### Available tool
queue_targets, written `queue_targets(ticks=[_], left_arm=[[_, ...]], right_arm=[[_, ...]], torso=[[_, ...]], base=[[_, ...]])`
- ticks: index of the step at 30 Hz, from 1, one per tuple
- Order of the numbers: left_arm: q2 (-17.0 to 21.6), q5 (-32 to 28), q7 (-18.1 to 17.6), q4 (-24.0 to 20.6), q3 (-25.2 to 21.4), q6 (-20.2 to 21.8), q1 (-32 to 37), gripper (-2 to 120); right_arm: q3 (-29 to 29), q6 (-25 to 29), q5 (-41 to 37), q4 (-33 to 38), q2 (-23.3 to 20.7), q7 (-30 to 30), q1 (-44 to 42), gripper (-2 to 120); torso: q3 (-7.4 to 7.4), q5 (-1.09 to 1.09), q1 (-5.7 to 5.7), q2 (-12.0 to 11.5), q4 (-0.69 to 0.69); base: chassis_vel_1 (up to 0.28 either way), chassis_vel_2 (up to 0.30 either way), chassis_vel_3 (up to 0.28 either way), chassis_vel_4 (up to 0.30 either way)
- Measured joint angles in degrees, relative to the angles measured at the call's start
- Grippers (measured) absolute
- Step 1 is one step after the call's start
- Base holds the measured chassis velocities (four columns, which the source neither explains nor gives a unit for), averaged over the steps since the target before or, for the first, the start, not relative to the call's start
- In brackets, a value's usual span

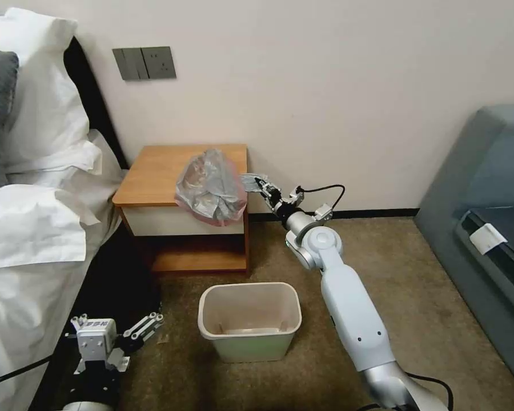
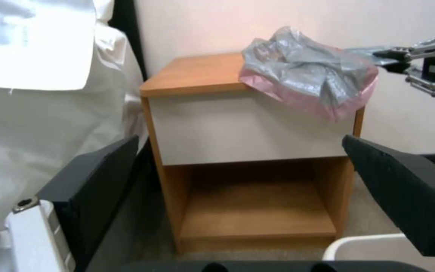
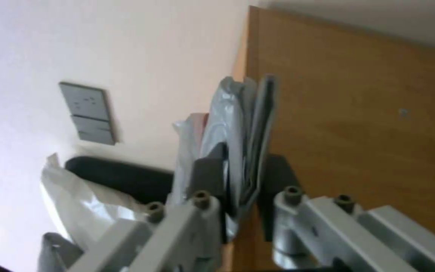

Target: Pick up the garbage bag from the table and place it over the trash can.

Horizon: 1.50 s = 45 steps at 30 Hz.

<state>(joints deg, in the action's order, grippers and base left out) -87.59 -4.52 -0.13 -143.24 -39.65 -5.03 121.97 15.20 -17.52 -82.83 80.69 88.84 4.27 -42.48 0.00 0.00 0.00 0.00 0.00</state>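
My right end effector (image 1: pixel 261 184) is at the desk's right edge, reaching in from the side, its fingers (image 3: pixel 212 172) closed on a flattened fold of the bag (image 1: pixel 211 186). From the right wrist I see that grey fold pinched between the two dark pads, with the wood of the desk (image 1: pixel 154 171) running alongside. The bag itself sits bunched on the right front corner of the desk top, its pink-red hem spilling over the front edge and down across the white drawer front. A stretched strip of it runs from the bundle out past the right edge to the pinch. From the left wrist the same strip shows taut between the bag (image 2: pixel 308 75) and the right end effector (image 2: pixel 386 56).

My left end effector (image 1: pixel 148 326) is held at about the height of the desk top, beside the bed (image 1: pixel 23 240) and well left of the bin (image 1: pixel 249 321). Its fingers (image 2: pixel 96 177) stand wide apart, holding nothing, and between them I see the desk's drawer front and lower shelf.

The bin stands upright on the carpet (image 1: pixel 428 319) in front of the desk's right half, below the bag and clear of it. Its rim is bare.
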Motion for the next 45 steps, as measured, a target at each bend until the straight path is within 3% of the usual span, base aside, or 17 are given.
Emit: queue_targets(ticks=[3,13,20,25,26,30,33,45], left_arm=[[0.0,0.3,0.0,0.0,0.2,-0.2,0.0,100],[0.2,0.6,0.1,0.0,0.5,-0.3,-0.2,100],[0.1,0.9,0.4,0.0,0.8,-0.6,-0.6,100],[0.0,1.0,0.5,0.0,0.9,-0.8,-0.8,100],[0.0,1.1,0.5,0.0,1.0,-1.0,-1.0,100],[0.0,1.1,0.5,0.0,1.1,-1.1,-1.4,100],[-0.1,1.1,0.5,0.6,1.1,-1.7,-1.8,100],[-0.3,1.2,0.5,1.1,1.2,-2.1,-2.1,100]], right_arm=[[-0.7,0.3,-0.2,3.6,-0.7,-0.1,-2.6,0],[-2.8,0.5,-0.3,16.8,-3.8,2.6,-14.0,0],[-4.7,0.2,0.0,30.6,-6.6,4.7,-26.1,0],[-5.3,0.2,0.7,33.5,-7.1,4.9,-30.1,0],[-5.9,0.2,1.4,36.0,-7.7,5.5,-34.3,0],[-6.5,0.4,3.9,36.8,-7.9,5.7,-37.2,0],[-7.4,2.6,11.4,34.8,-8.4,3.4,-39.0,0],[-8.2,3.8,14.6,35.0,-10.8,1.8,-42.1,0]], torso=[[0.00,0.00,0.00,0.0,0.01],[-0.01,0.00,0.00,0.0,0.00],[-0.01,0.00,0.00,0.0,0.00],[-0.01,0.00,0.00,0.0,0.01],[-0.01,0.00,0.00,0.0,0.00],[-0.01,0.00,0.00,0.0,0.00],[-0.01,0.00,0.00,0.0,0.00],[0.00,0.00,-0.01,0.0,0.00]], base=[[0.000,0.000,0.000,0.000],[0.000,0.000,0.000,0.000],[0.000,0.000,0.000,0.000],[0.000,0.000,0.000,0.000],[0.000,0.000,0.000,0.000],[0.000,0.000,0.000,0.000],[0.000,0.000,0.000,0.000],[0.000,0.000,0.000,0.000]])
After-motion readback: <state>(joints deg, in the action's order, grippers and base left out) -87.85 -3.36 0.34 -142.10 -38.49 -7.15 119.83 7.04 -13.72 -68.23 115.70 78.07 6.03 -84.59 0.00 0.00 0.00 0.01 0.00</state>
